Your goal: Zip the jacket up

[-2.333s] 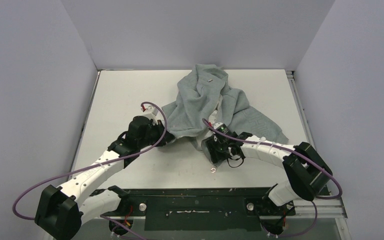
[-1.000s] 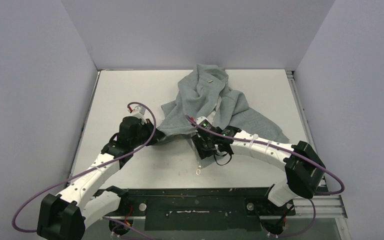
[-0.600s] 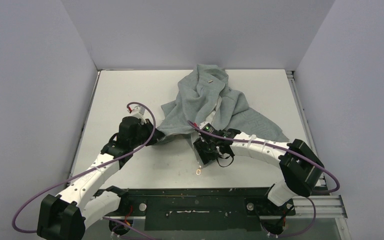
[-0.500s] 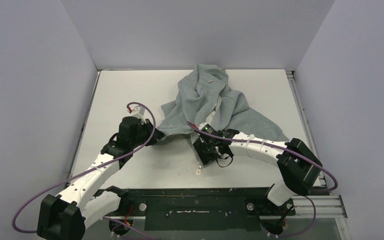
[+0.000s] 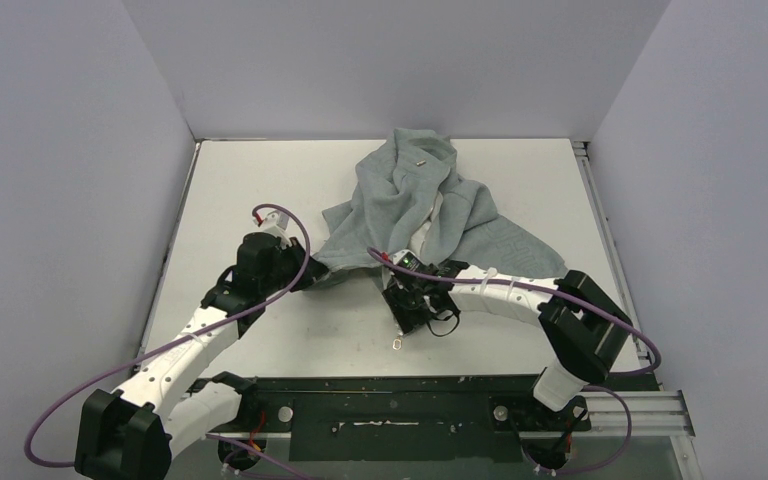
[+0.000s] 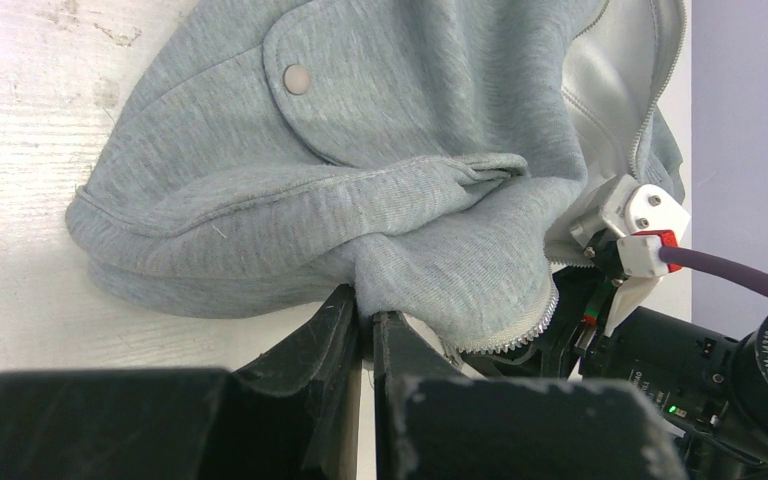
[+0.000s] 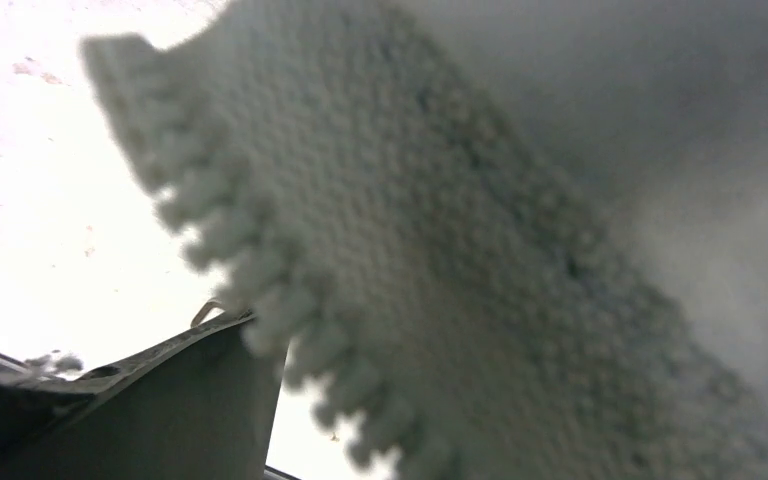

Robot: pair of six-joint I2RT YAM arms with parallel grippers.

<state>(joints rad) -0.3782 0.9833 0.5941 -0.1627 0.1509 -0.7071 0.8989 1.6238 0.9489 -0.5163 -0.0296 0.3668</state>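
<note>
The right gripper (image 5: pixel 412 306) has moved slightly leftward to the zip edge (image 6: pixel 505 335) of the jacket (image 5: pixel 400 195), toward the left gripper (image 6: pixel 365 328), which is clamped on its fabric at mid-worktop (image 5: pixel 260 180); the right one is still part open, and the two sides are not yet mated

Overhead view is bright and even, soft light falling from above. The white bench (image 5: pixel 250 190) shows no glare, just faint shadows tucked under the arms and in the folds of the jacket (image 5: pixel 400 195). Left wrist view is crisp on the grey fabric, while its own dark jaws along the bottom edge go soft and underlit. Right wrist view is badly blurred: the zipper tape (image 7: pixel 360 230) fills it, too close to focus, and the bench behind blows out white.
</note>
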